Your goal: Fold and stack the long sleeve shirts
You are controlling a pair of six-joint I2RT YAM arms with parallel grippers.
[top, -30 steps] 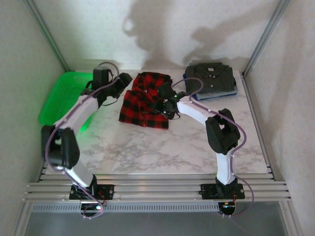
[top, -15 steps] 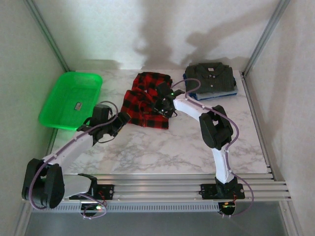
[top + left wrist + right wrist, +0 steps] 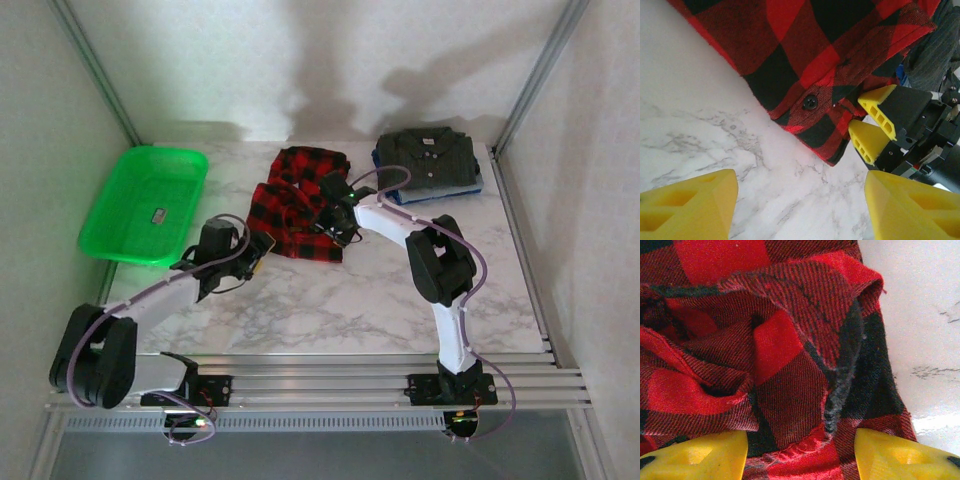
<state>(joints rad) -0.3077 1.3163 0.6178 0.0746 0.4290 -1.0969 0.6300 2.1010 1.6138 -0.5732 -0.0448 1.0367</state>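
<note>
The red-and-black plaid shirt (image 3: 298, 200) lies crumpled at the back middle of the marble table. A folded dark grey-olive shirt (image 3: 428, 158) rests on a blue garment at the back right. My left gripper (image 3: 250, 258) hovers open over bare marble just off the plaid shirt's near-left corner; its buttoned edge (image 3: 810, 102) lies ahead of my left gripper (image 3: 800, 210). My right gripper (image 3: 333, 225) is low on the plaid shirt's right side. Its jaws (image 3: 800, 460) stand apart with bunched plaid cloth (image 3: 790, 365) between them. The right gripper's yellow fingers (image 3: 875, 125) sit at the shirt's edge.
A green plastic basket (image 3: 110, 200) stands at the back left, close to the left arm. Bare marble (image 3: 330, 300) stretches across the front of the table. Metal frame posts rise at both back corners.
The left arm swung from beside the basket at the back down to the plaid shirt's near-left corner. The right gripper shifted slightly on the plaid shirt.
</note>
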